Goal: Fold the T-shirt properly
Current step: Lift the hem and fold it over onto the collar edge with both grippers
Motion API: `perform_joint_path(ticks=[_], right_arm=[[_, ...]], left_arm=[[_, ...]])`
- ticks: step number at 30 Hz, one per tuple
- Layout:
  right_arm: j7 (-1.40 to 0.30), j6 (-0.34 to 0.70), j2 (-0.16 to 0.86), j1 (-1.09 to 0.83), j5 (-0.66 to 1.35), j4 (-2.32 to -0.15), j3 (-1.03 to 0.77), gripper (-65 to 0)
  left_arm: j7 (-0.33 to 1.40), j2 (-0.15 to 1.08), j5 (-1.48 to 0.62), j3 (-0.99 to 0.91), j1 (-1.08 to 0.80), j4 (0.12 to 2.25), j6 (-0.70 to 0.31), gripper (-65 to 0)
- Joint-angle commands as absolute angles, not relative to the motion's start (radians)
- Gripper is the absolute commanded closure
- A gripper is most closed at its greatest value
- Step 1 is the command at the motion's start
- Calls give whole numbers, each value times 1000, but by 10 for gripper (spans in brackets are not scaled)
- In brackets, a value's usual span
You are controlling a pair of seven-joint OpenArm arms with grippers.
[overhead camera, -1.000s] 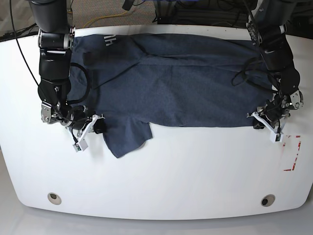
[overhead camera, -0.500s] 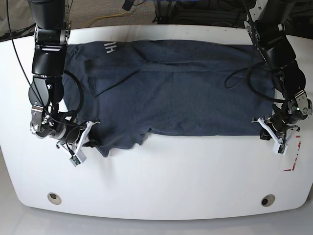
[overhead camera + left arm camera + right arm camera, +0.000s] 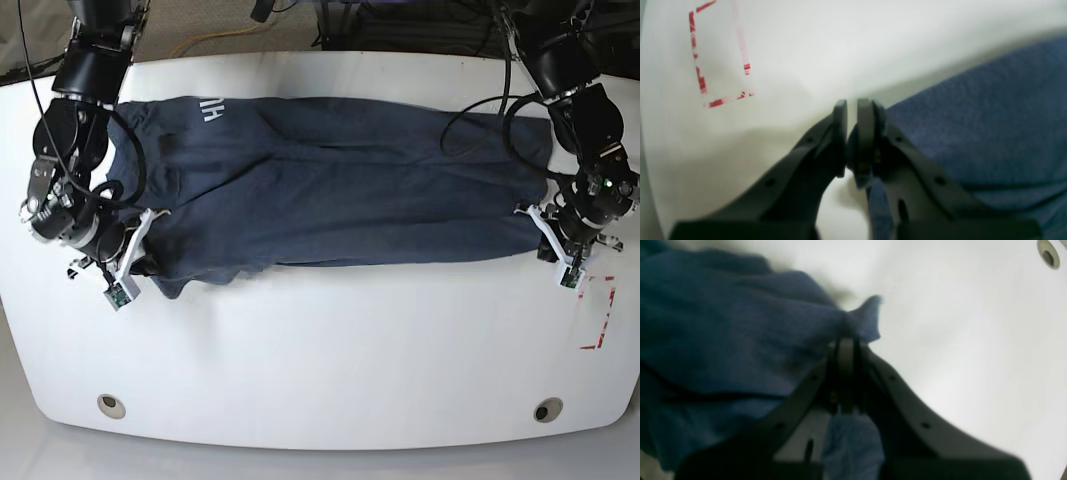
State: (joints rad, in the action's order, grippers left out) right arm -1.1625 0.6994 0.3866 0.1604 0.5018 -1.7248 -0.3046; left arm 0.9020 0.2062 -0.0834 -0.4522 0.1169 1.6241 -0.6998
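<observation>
On the white bench in the base view, the T-shirt lies as a long band across the far half, collar lettering at far left. The right gripper sits at its near-left corner, the left gripper at its right end, just far of a red-taped mark. The step in hand looks like lifting the cloth's near edge with both arms to fold it over. To do it well, both arms should lift evenly and keep the near edge straight; the bunched sleeve at left likely needs smoothing, and an uneven lift could skew the band.

In the left wrist view, the fingers are closed to a thin slit, and dark blue cloth shows pinched between them lower down, so they grip the shirt's edge. The mark lies well apart at upper left.

In the right wrist view, the fingers are closed tight on a gathered fold of the shirt, a small tuft poking out beyond the tips.
</observation>
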Motion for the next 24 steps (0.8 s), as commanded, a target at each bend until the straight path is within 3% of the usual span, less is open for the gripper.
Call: perform_joint_path(ticks=[1, 13, 24], right_arm=[[-1155, 698, 401, 140, 510, -1790, -328, 0], [-1170, 698, 352, -143, 510, -1982, -432, 0], [-1176, 698, 282, -277, 499, -1980, -499, 0]], left_arm=[[895, 220, -87, -456, 99, 1684, -698, -31], [898, 220, -87, -456, -104, 1845, -698, -31], [898, 220, -82, -458, -200, 1857, -698, -38]])
